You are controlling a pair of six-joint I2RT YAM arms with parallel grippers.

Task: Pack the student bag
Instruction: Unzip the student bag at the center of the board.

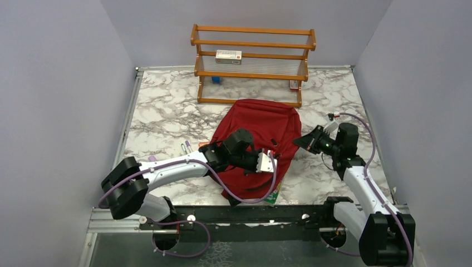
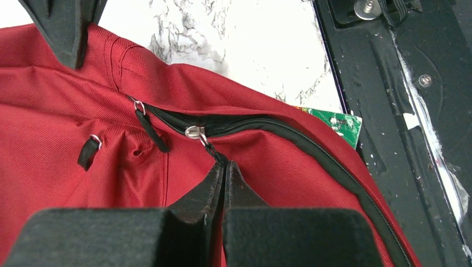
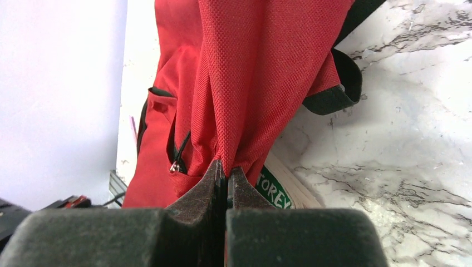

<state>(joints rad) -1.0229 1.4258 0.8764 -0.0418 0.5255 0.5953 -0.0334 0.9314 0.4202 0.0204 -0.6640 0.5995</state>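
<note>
The dark red student bag [image 1: 261,130] lies slumped in the middle of the marbled desk [image 1: 161,111], between the two hands. The left hand [image 2: 225,167] is over the bag's near part, its fingers pressed together on the black zipper pull [image 2: 214,153]. The silver slider [image 2: 193,132] shows just beyond the fingertips. The right hand [image 3: 225,169] is at the bag's right edge, clamped on a pinched fold of red fabric that runs away from its fingertips. A green-covered book [image 2: 338,123] pokes out from under the bag, to the right of the left hand. Some pens [image 1: 185,147] lie on the desk off to the left hand's left, beside its arm. Well beyond both hands, at the desk's far edge, stands a wooden shelf [image 1: 253,61].
</note>
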